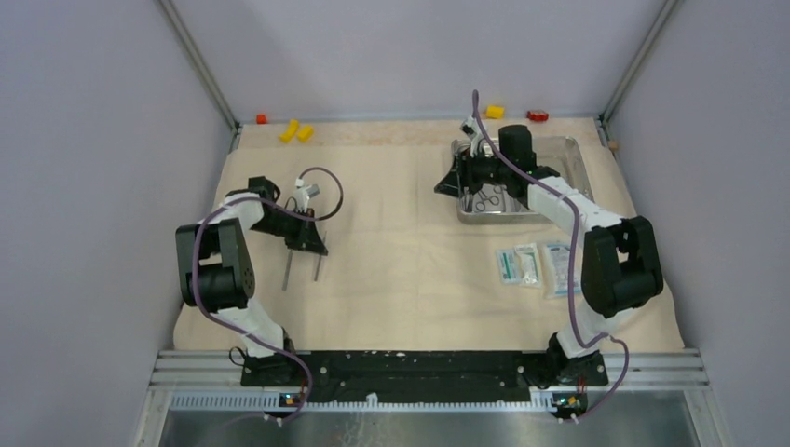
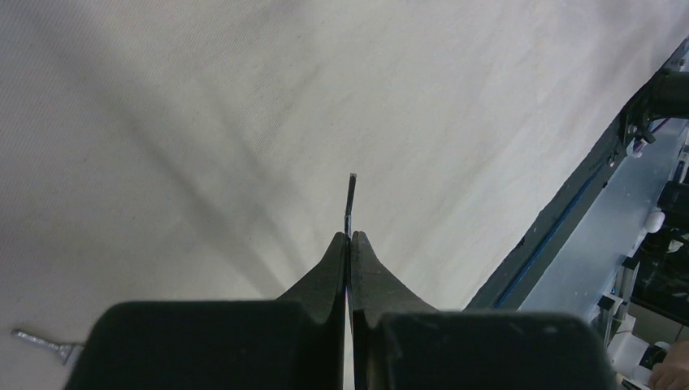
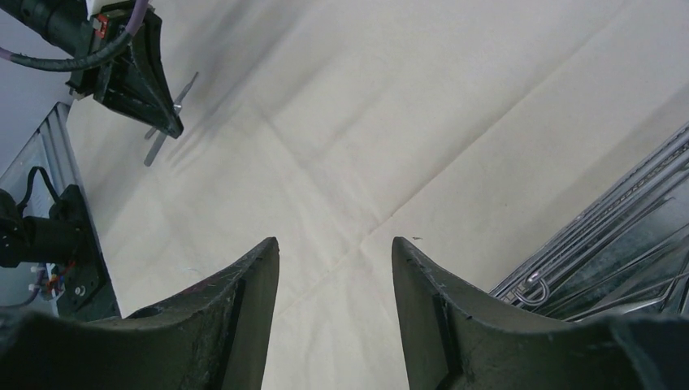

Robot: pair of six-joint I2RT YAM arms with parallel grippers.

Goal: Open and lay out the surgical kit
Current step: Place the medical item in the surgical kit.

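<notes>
Lying unfolded and flat across most of the top view: beige cloth wrap (image 1: pixel 410 270), fold creases visible; all the kit parts in view sit on it.
Right arm (image 1: pixel 610 261) reaches to the far right; left arm (image 1: pixel 219 265) is bent over the left-centre of the cloth; the two are well apart.
Shiny rectangular steel tray (image 1: pixel 570 160) sits at the cloth's far-right corner, long side running left-right; ring-handled metal instruments (image 1: pixel 490 197) lie in its near-left part; can't separate the kinds at this resolution.
White-and-teal sealed packets (image 1: pixel 518 264) lie flat, side by side on the cloth on the near side of the tray, just beside the right arm.
Right gripper (image 3: pixel 335 244) hovers at the tray's left rim, over bare cloth; jaws about half open, nothing between them.
Left gripper (image 2: pixel 349 237) points down toward the cloth; jaws pressed together on a thin flat metal instrument (image 2: pixel 350 199), its tip sticking out past the fingertips; can't tell if it's tweezers or something else.
Second thin metal piece (image 2: pixel 39 341) lies on the cloth near that gripper, not touching it.
Yellow blocks (image 1: pixel 290 130) and red blocks (image 1: pixel 537 115) sit by the cloth's far edge; one yellow and one red are just beyond the tray, the rest well apart from the kit.
</notes>
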